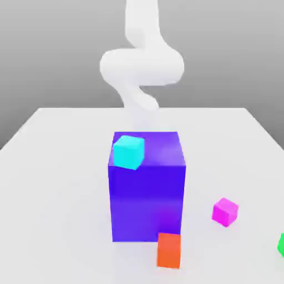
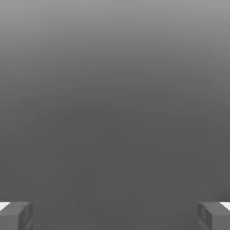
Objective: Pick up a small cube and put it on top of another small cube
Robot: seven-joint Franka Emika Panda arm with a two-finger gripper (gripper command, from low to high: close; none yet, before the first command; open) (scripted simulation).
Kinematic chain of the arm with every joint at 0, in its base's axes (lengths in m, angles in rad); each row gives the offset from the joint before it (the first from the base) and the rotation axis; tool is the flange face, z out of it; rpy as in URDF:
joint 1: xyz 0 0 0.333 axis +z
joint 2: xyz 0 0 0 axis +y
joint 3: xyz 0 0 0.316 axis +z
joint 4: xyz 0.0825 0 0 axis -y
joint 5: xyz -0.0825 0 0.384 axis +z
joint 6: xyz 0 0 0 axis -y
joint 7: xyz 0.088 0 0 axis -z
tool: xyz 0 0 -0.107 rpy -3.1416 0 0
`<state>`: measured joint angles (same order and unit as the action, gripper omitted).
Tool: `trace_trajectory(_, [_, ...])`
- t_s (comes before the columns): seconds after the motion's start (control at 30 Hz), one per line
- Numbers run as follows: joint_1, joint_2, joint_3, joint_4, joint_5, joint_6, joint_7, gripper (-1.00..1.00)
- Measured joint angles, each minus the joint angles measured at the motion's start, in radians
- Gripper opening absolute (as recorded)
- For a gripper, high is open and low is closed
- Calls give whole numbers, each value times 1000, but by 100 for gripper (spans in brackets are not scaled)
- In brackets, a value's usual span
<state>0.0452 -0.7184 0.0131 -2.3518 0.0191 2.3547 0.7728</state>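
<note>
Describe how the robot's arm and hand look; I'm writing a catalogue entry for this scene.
The arm is plain glossy white, built of smooth, rounded, tube-like segments, with no cables or markings visible. The hand has two blocky grey fingers.

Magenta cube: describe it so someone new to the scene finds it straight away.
Find the big blue-purple block in the exterior view. On the table toward the exterior view's right of it sits the small magenta cube. Its bright pink colour separates it from the orange-red cube and green one.
</note>
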Motion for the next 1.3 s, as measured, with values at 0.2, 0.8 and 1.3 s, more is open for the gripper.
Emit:
trace_trajectory(0.2, [119,231,56,-139,49,152,-73,0])
trace_trajectory(0.8, [391,889,149,-435,-170,600,-2,0])
trace_trajectory(1.3, [413,892,132,-436,-160,604,-9,-100])
